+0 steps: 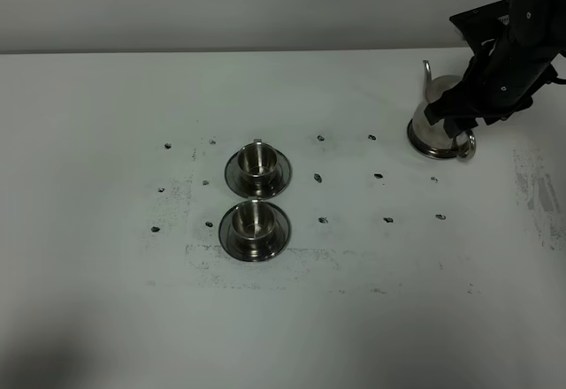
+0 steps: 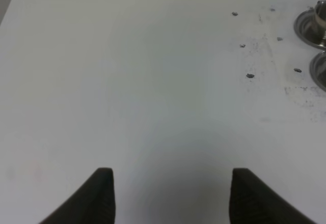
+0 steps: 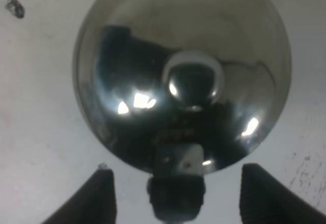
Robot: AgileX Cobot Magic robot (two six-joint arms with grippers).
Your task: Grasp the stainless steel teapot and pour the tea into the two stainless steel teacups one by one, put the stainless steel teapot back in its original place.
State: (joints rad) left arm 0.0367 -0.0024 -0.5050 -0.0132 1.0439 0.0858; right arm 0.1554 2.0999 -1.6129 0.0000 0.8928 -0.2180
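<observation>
The left gripper (image 2: 171, 183) hangs over bare white table (image 1: 106, 318), its 2 dark fingers spread wide with nothing between them. It does not show in the high view. From its own camera, the 2 saucers sit ahead of it and off to the right.

Near the middle of the table stand 2 small steel cups, 1 behind the other. The near cup (image 1: 254, 221) sits upright on its round dark-rimmed saucer (image 1: 226, 234). The far cup (image 1: 257, 160) sits the same way on its own saucer (image 1: 232, 172). The 2 saucers touch or almost touch. Small dark marks (image 1: 318, 178) dot the table around them in loose rows.

Further back, at the far right, the teapot (image 1: 424, 133) stands upright on the table, well apart from the cups. Its thin spout (image 1: 427, 71) points to the far side and its loop handle (image 1: 467, 146) faces the near right. Whether a disc lies under its base I cannot tell.

The right gripper (image 3: 177, 183) hovers just above the teapot. Its fingers are released and stand wide, 1 on each side of the handle, touching neither it nor the pot. The round lid knob (image 3: 193, 84) shines just beyond the handle.
</observation>
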